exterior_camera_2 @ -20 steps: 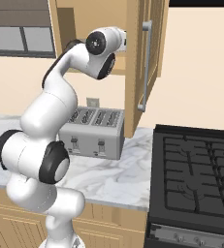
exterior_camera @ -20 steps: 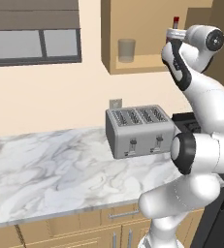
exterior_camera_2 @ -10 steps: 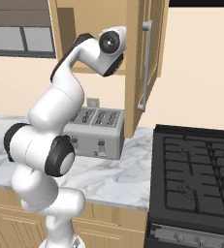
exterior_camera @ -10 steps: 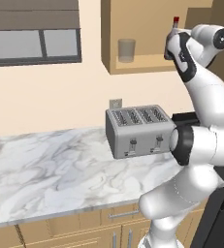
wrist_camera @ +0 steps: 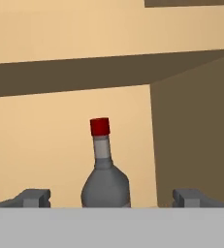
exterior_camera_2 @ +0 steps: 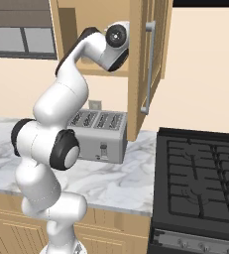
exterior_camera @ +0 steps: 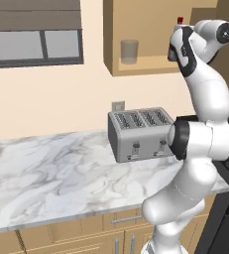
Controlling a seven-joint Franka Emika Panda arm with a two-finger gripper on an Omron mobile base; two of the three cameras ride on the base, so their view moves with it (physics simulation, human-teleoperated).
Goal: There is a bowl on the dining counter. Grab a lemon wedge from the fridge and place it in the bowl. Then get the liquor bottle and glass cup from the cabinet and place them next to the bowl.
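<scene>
The liquor bottle [wrist_camera: 105, 181], dark glass with a red cap, stands upright inside the tan cabinet [wrist_camera: 60, 140] straight ahead of the hand. My gripper [wrist_camera: 112, 197] is open, one fingertip on each side of the bottle's shoulder and still short of it, with nothing between them. From the left base view only the bottle's red cap [exterior_camera: 180, 20] peeks over the arm's wrist. The glass cup [exterior_camera: 129, 51] stands on the cabinet shelf [exterior_camera: 145, 64] to the bottle's left. The arm's hand reaches into the cabinet [exterior_camera_2: 93, 34] behind its open door [exterior_camera_2: 144, 64].
A silver toaster [exterior_camera: 141, 133] sits on the marbled counter [exterior_camera: 51, 178] below the cabinet. A black stove [exterior_camera_2: 200, 183] lies to the right. A dark-framed window is at the upper left. The cabinet's side wall [wrist_camera: 196, 140] is close on the bottle's right.
The arm has pushed the hand further right and deeper into the cabinet, towards the bottle. The gripper has stayed open. Bottle and cup have not moved.
</scene>
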